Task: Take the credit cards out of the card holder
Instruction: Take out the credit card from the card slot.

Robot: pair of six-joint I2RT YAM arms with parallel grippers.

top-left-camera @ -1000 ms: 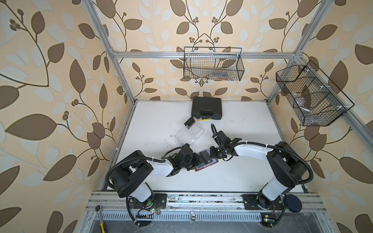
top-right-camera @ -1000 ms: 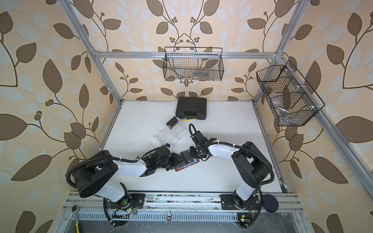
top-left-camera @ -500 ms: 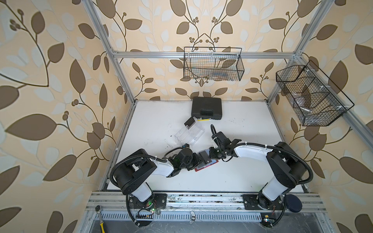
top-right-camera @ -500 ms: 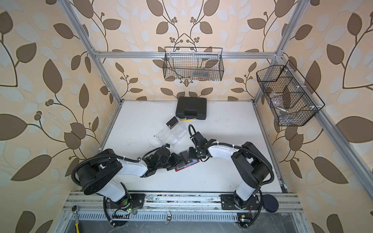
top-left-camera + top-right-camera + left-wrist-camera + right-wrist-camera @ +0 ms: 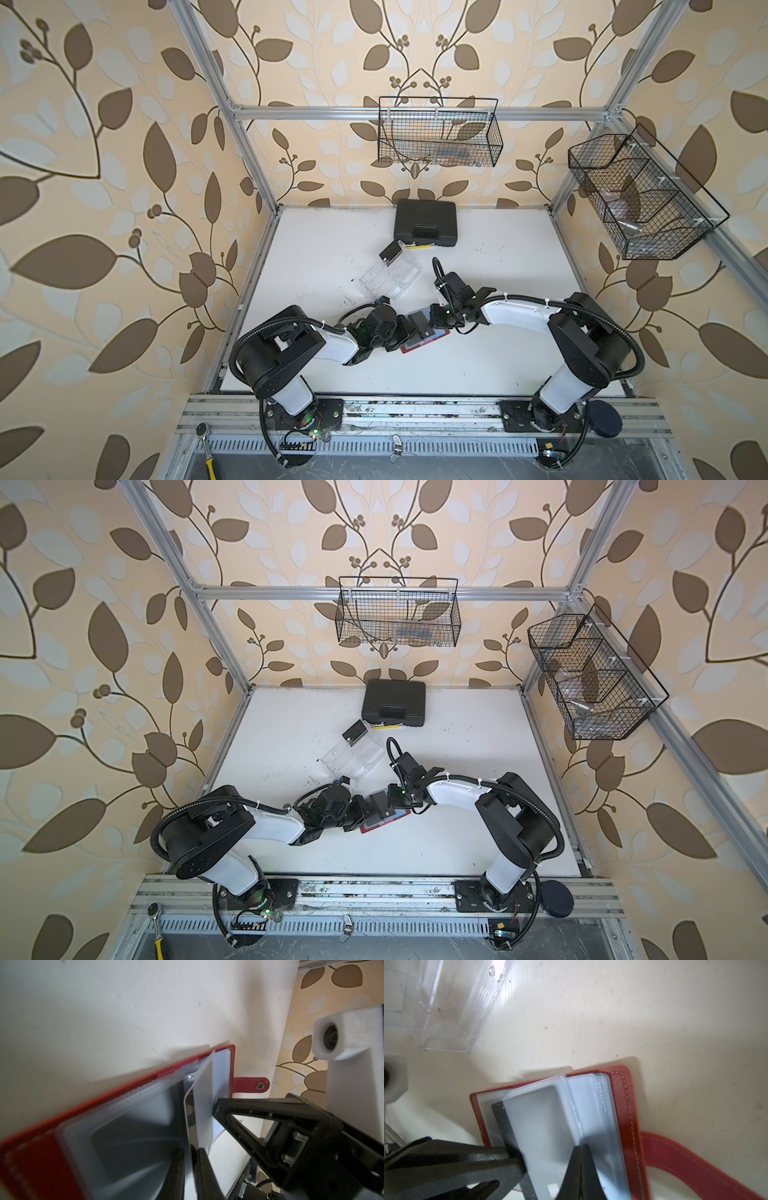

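Left tool [image 5: 191,1157] has narrowed its jaws and now pinches the edge of a thin black credit card [image 5: 500,1120] at the flat red book-like card holder [image 5: 424,344], which lies open on the white table [image 5: 332,257] between both arms; right tool [image 5: 580,1152] stays clamped tight on a clear plastic sleeve [image 5: 542,1126]

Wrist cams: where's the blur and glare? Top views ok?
Left wrist: near end of the card holder smeared out of focus, strap tab sharp. Right wrist: glare on the clear tray. In both top views: sharp, evenly lit, no glare on the table.
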